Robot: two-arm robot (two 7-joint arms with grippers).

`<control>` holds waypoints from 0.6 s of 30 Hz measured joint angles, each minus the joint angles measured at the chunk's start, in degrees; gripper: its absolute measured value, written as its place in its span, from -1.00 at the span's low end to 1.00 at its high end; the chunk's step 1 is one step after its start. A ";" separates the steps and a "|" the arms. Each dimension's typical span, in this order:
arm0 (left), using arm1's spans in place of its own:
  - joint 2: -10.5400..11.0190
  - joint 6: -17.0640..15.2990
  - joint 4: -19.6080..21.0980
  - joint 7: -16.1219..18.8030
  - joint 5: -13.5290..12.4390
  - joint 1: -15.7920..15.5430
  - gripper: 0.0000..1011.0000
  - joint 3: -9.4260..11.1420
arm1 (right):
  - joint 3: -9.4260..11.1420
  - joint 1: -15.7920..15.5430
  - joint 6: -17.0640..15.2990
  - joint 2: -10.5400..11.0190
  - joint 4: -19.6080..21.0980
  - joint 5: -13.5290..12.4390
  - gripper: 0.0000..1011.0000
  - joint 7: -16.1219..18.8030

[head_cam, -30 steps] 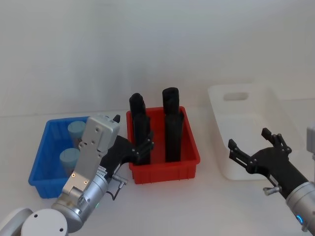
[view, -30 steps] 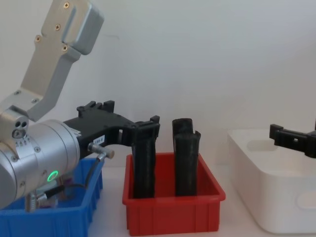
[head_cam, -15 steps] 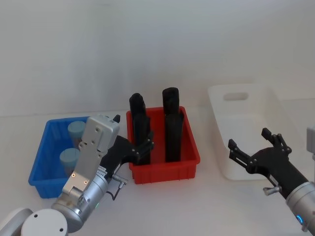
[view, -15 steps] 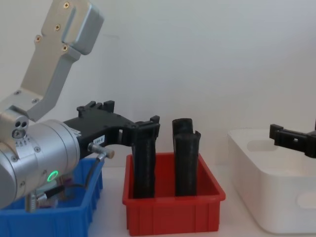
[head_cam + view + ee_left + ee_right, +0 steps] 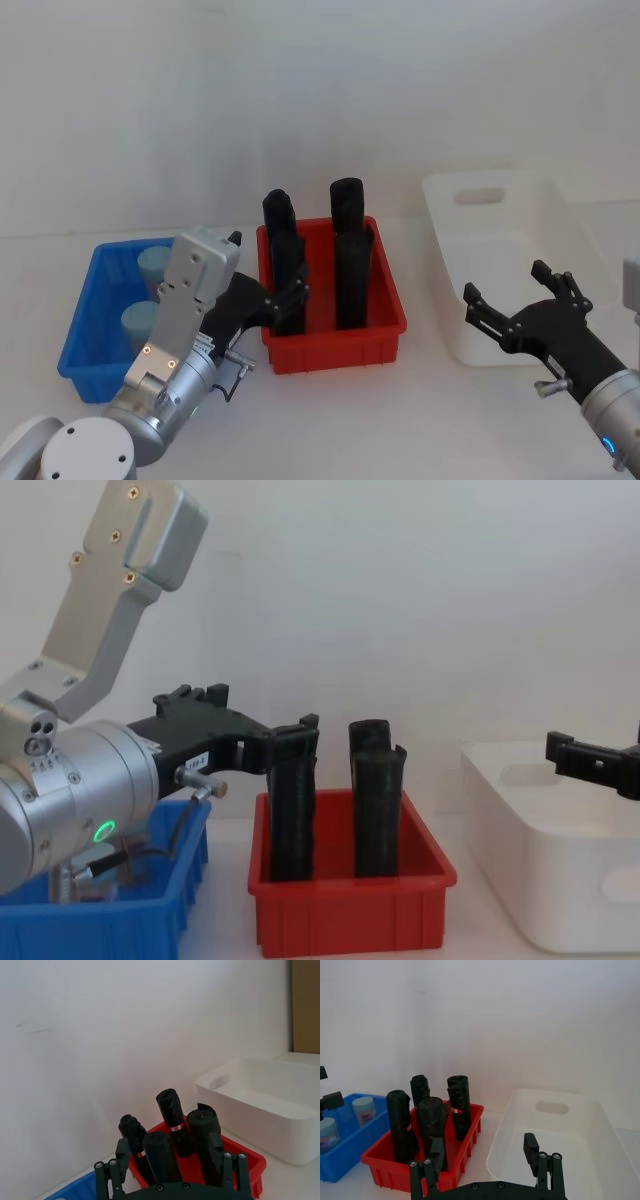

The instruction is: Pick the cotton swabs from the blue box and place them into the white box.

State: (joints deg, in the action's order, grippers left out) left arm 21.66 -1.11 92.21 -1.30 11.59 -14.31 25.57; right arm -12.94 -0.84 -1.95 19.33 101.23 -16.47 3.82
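Evidently picking hasn't begun: left gripper (image 5: pixel 285 300), fingers released, hangs lower left beside the blue box (image 5: pixel 80 322); next it must drop onto the cotton swabs (image 5: pixel 141 320). Right gripper (image 5: pixel 510 295) idles released, lower right.

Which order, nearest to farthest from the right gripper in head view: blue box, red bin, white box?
1. white box, right side, by the right gripper.
2. red bin, centre.
3. blue box, far left.

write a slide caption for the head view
Left gripper open near the blue box of cotton swabs; right gripper open near the white box
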 joint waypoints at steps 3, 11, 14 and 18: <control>-0.15 -0.32 -0.60 -0.32 0.21 -0.45 0.99 -0.28 | 0.00 0.00 0.00 0.00 0.00 0.00 0.98 0.00; -0.78 -2.19 -3.58 -1.25 1.80 -2.56 0.99 -1.62 | 0.00 0.00 0.01 0.00 0.00 0.00 0.98 0.00; -1.00 -3.21 -4.93 -1.36 2.73 -3.44 0.99 -2.23 | 0.00 0.00 0.00 0.00 0.00 0.00 0.98 0.00; -1.18 -4.19 -6.51 -1.36 3.91 -4.34 0.99 -3.00 | 0.00 0.00 0.01 0.00 0.00 0.00 0.98 0.00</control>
State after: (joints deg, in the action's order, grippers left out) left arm 20.48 -5.30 85.70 -2.66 15.50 -18.65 22.57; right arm -12.94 -0.84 -1.95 19.33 101.23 -16.47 3.82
